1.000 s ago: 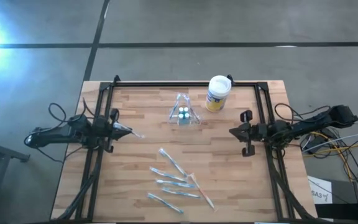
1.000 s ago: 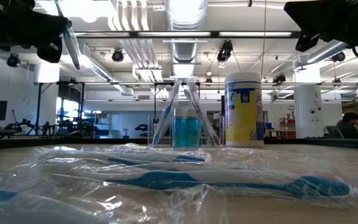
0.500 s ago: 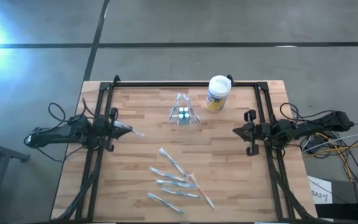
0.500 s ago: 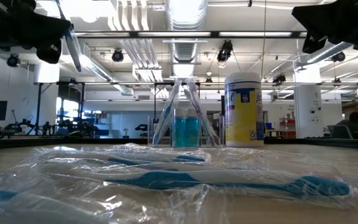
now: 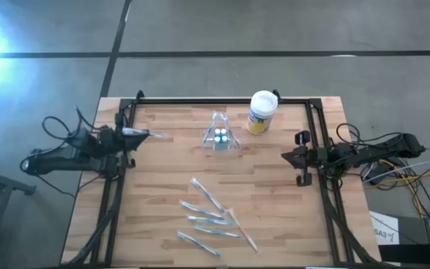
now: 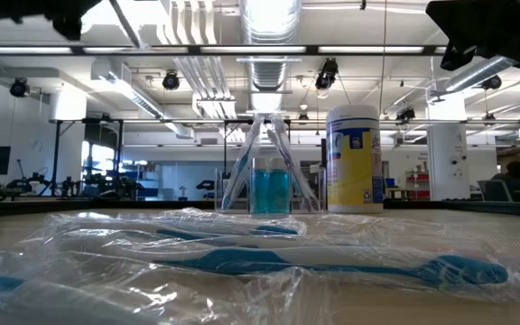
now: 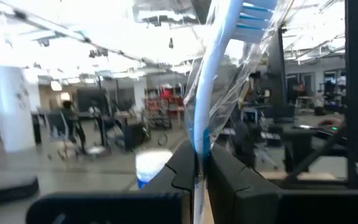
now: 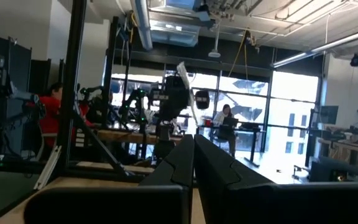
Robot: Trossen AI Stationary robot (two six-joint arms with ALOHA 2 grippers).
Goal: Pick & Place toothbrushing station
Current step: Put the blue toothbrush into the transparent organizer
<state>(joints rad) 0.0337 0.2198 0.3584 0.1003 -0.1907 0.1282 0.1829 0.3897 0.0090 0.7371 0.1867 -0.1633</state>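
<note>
The toothbrushing station (image 5: 221, 137), a small clear holder with blue inside, stands on the wooden table at its far middle; the low view shows it too (image 6: 269, 176). Far to its left, above the table's left edge, my left gripper (image 5: 140, 134) is shut on a toothbrush in clear wrap (image 5: 155, 137), which points toward the station. My right gripper (image 5: 284, 158) hangs shut with nothing in it over the table's right edge. My left gripper pinches the wrapped toothbrush by its handle (image 7: 198, 148) between its two fingers. The fingers come about level from the table's left. The brush runs on past the fingertips, its blue-and-white bristle head (image 7: 253, 12) at the free end. It is lifted clear of the table.
A white-lidded canister with a yellow label (image 5: 261, 112) stands just right of the station. Several more wrapped toothbrushes (image 5: 211, 218) lie scattered on the near middle of the table. A black frame (image 5: 222, 100) runs along the table's far and side edges.
My left gripper has risen and swung toward the table's far edge, rolling as it went. It stays shut on the wrapped toothbrush, which now points toward the station.
</note>
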